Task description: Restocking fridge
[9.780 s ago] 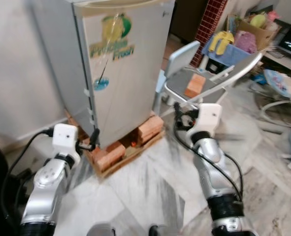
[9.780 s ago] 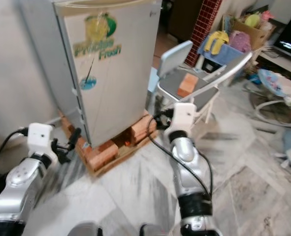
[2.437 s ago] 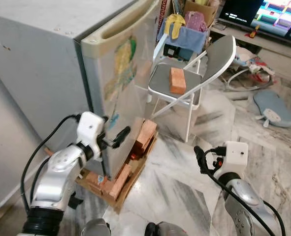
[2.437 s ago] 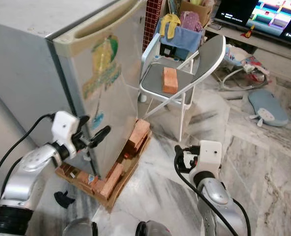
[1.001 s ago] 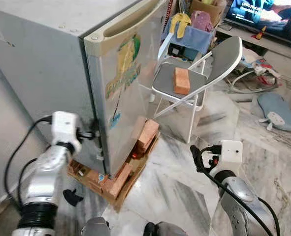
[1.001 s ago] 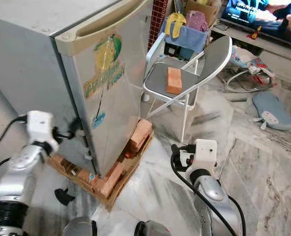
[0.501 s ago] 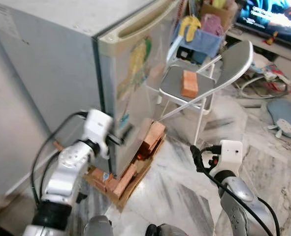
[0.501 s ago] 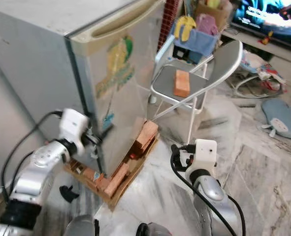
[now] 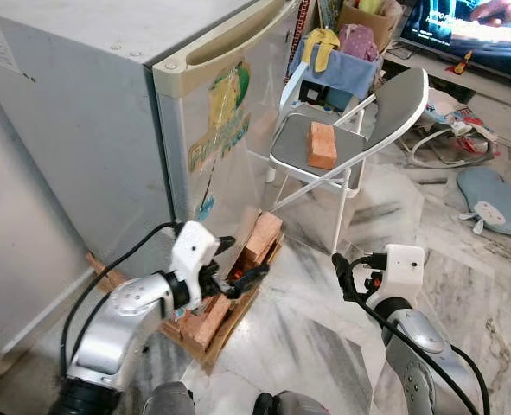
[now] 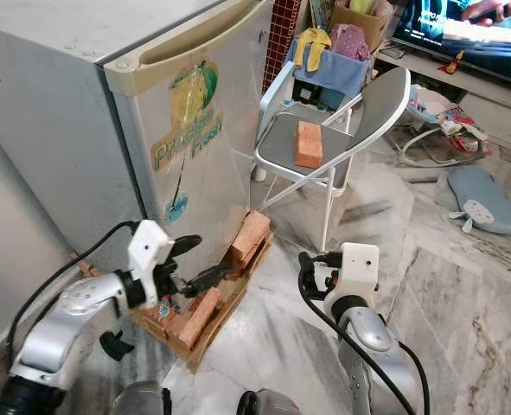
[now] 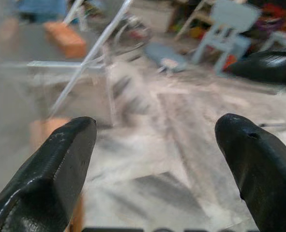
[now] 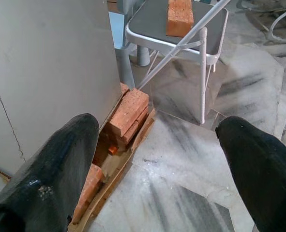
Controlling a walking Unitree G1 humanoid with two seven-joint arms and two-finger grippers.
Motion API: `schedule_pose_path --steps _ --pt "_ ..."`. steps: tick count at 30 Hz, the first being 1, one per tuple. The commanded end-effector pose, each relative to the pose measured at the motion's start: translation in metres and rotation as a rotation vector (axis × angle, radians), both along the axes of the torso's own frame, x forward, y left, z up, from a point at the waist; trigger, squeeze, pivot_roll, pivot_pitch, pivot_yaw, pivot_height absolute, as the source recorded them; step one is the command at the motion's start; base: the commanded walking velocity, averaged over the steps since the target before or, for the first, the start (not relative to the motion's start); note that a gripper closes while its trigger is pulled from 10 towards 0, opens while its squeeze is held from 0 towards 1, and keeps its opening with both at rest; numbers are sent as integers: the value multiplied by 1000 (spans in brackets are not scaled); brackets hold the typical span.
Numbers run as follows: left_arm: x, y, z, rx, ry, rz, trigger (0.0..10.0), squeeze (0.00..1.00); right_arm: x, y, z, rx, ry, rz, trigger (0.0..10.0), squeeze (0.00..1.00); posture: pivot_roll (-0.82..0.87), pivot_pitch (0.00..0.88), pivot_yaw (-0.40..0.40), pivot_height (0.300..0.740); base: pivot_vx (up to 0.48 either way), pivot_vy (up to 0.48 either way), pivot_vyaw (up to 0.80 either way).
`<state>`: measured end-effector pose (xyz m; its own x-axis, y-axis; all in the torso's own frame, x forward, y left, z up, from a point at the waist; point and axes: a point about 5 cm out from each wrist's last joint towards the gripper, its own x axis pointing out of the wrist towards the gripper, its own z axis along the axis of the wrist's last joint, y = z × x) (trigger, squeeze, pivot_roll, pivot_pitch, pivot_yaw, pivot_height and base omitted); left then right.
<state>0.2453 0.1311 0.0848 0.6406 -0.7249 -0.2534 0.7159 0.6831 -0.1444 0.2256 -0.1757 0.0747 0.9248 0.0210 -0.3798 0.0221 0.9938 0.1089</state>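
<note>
left gripper (image 9: 238, 264) at about the same height — beside fridge (image 9: 108, 112) bricks (image 9: 259, 238)

Bright, even daylight across both eye views, sharp throughout. Soft sheen on the fridge door (image 9: 229, 121), television (image 9: 475, 26) glowing at one o'clock. Left wrist view smeared with motion blur; right wrist view crisp, its near fingertips (image 12: 51, 169) soft.

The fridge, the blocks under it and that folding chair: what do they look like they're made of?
Fridge: probably painted sheet metal, smooth pale grey with a dull sheen; its cream top trim looks plastic.
Blocks: likely fired clay bricks, orange and rough, on what seems a wooden board.
Chair: apparently metal, with thin white tube legs and a smooth grey seat and back.
</note>
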Motion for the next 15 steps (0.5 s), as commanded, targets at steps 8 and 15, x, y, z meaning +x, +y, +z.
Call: schedule_pose_path --steps 8,15 --pt "7 69 -21 118 -21 447 10000 0 1 -1 -1 -6 6 5 10000 0 143 29 -106 740 0 0 0" --pt "33 69 -10 121 -90 563 10000 0 3 -1 -1 -10 6 13 10000 0 140 23 -110 740 0 0 0"
